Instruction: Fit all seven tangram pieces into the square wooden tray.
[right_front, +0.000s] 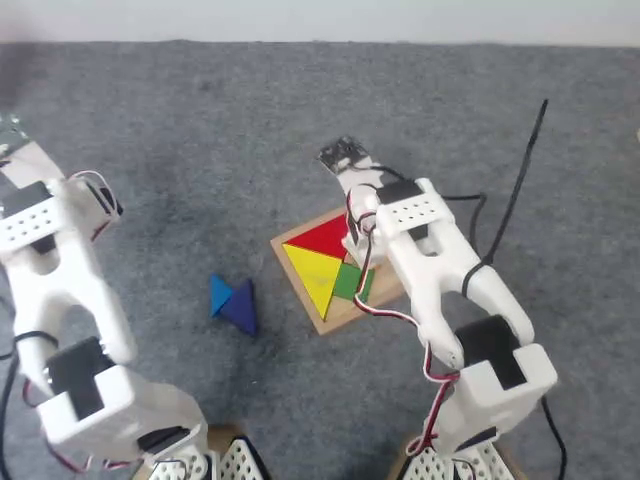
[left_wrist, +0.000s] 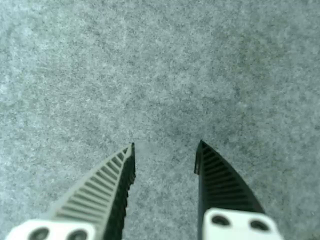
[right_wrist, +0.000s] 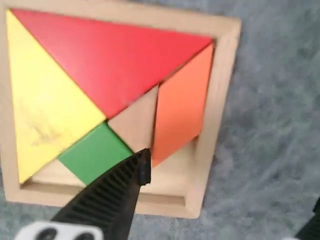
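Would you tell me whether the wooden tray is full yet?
Not full. The tray holds a red triangle, yellow triangle, green square and orange piece, a small tan triangle between them; two blue pieces lie outside on the carpet.

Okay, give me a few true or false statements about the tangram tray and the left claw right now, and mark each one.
1. The red triangle lies in the tray. True.
2. All seven pieces are in the tray. False: two blue pieces lie on the carpet beside it.
3. The left claw holds a piece. False: it is open over bare carpet.
4. The green square touches the yellow triangle. True.
5. The orange piece lies outside the tray. False: it is in the tray, against the red triangle.
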